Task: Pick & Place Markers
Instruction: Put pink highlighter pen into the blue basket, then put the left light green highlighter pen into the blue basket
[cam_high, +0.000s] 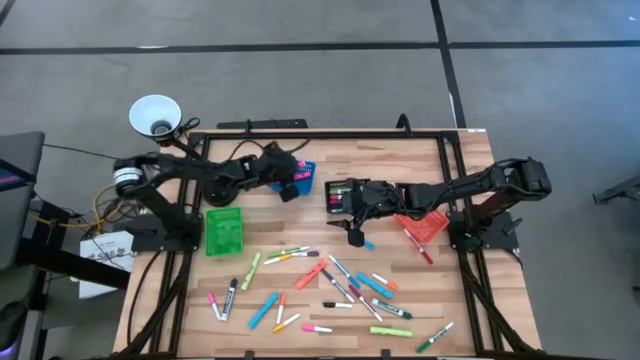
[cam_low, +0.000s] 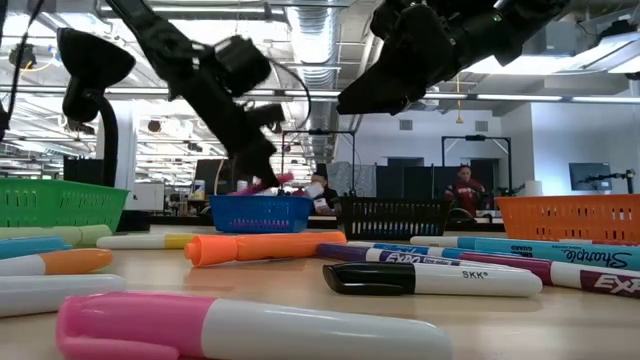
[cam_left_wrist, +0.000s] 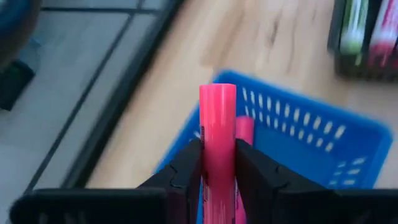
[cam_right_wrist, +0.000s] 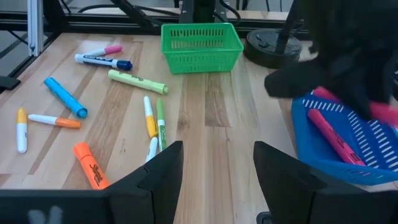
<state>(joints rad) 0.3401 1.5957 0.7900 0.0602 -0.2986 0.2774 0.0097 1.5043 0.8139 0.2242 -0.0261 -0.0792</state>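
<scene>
I have the left gripper (cam_left_wrist: 217, 163) over the blue bin (cam_high: 303, 178) at the back of the table (cam_high: 400, 160), its fingers pressed against a pink marker (cam_left_wrist: 217, 134) that is nearly level between them; at least one more pink marker already lies inside that bin. The right gripper (cam_right_wrist: 217, 163) hangs above the middle of the table with its fingers spread and nothing between them. The black bin (cam_high: 338, 194) holds a few markers too, while the green bin (cam_high: 224, 230) looks empty and the orange bin (cam_high: 422, 227) I cannot read. By my judgement the sorting is barely begun: roughly two dozen loose markers (cam_high: 330, 290) are scattered across the front half of the table.
</scene>
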